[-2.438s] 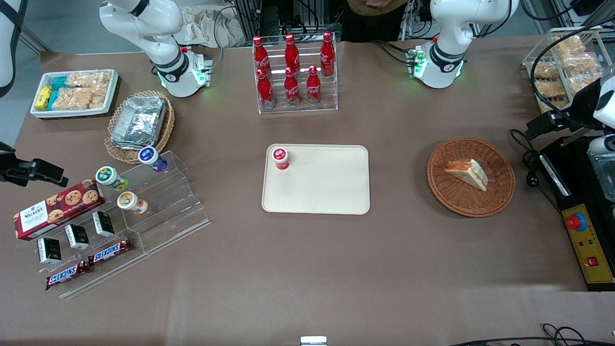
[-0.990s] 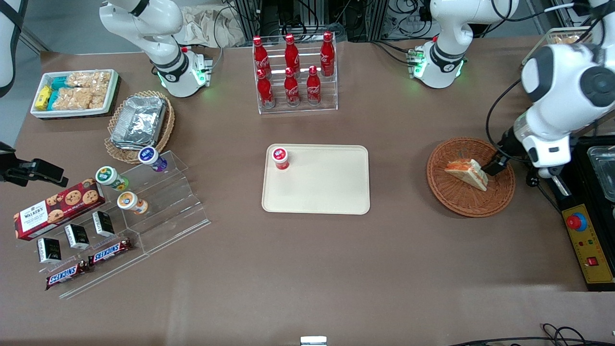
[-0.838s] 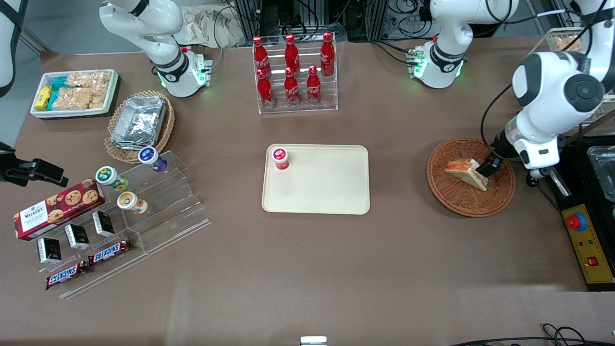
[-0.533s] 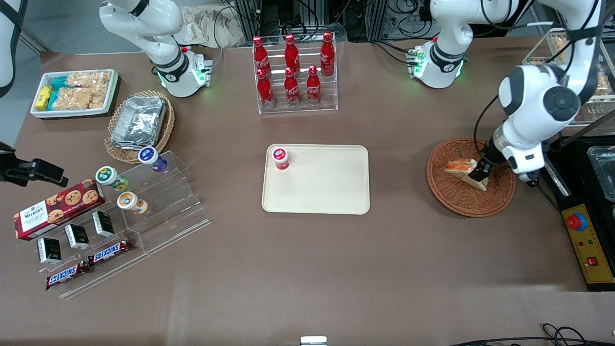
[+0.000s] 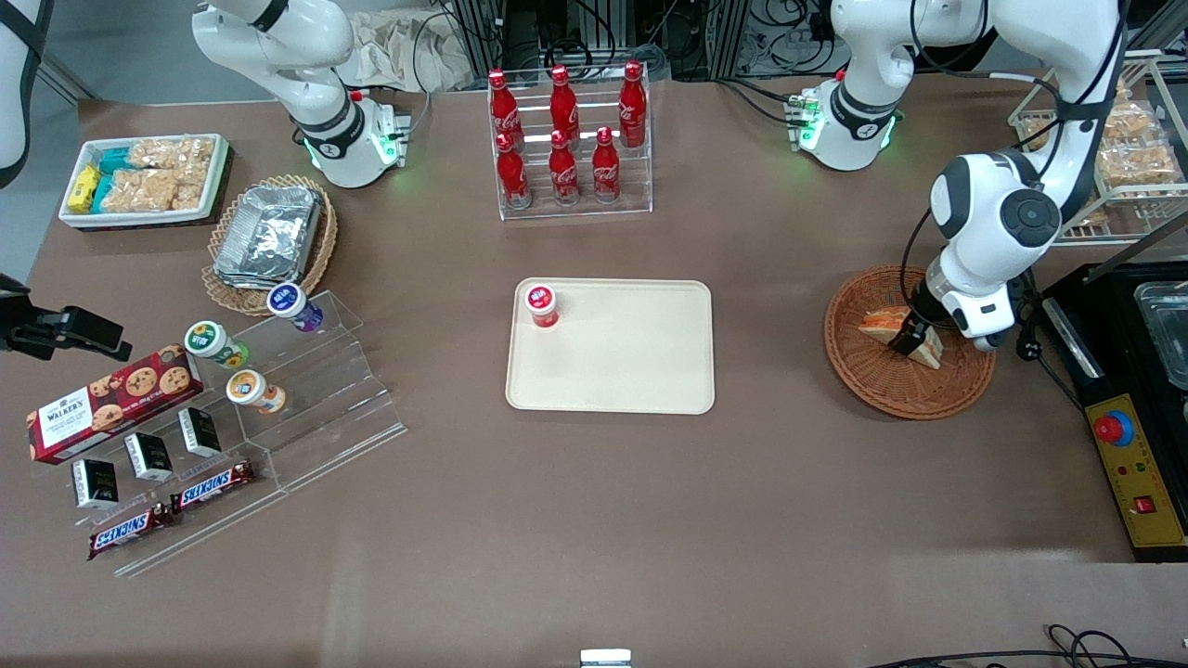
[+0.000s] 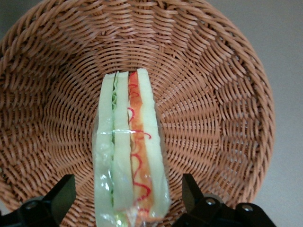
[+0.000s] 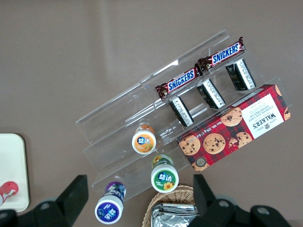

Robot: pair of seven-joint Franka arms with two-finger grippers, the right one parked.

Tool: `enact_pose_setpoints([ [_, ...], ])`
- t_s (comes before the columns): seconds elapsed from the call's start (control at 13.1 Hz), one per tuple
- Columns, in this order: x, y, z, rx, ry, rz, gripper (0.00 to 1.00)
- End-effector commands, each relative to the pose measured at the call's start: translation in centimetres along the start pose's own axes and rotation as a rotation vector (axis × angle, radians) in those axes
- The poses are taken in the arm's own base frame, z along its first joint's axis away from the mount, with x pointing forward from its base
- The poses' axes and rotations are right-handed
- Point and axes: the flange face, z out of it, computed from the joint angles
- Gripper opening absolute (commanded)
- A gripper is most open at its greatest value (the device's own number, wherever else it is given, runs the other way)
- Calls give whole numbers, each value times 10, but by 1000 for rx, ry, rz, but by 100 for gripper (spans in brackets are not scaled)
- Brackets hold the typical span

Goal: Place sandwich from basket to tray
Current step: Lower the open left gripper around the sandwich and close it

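The sandwich [image 5: 889, 326] is a pale wedge wrapped in clear film, with orange-red and green filling, lying in the reddish-brown wicker basket [image 5: 854, 362] toward the working arm's end of the table. My left gripper [image 5: 914, 338] is down over the sandwich, open, with one finger on each side of it and not touching it. In the left wrist view the sandwich [image 6: 129, 151] stands between the two black fingers [image 6: 60, 194], with a gap on each side, and the basket [image 6: 213, 104] lies all round it. The cream tray [image 5: 631, 362] lies at the table's middle.
A small red-lidded cup [image 5: 541, 305] stands on the tray's corner. A rack of red cola bottles [image 5: 568, 139] stands farther from the camera than the tray. A black box with a red button [image 5: 1128, 436] and a wire rack of bagged snacks [image 5: 1118, 158] flank the basket.
My left arm has swung in from the table's end and come down over the basket. The gripper now straddles the sandwich. The sandwich has not moved.
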Motion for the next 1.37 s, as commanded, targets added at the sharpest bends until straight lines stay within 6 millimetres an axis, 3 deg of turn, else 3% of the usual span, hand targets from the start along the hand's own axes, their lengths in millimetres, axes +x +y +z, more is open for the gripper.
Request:
enact_pose_setpoints([
  [0.0, 5, -6, 12, -11, 20, -5, 99],
  [0.08, 5, -6, 16, -8, 19, -5, 63],
  [0.15, 6, -7, 16, -9, 20, -7, 10],
  [0.23, 6, -6, 15, -12, 22, -7, 0],
  [0.53, 6, -4, 12, -17, 24, 18, 0],
  [0.69, 8, 0, -3, -36, 33, 44, 0],
  [0.84, 12, 3, -37, -18, 16, 115, 0],
  [1.3, 39, 33, -182, 41, -37, 286, 0],
])
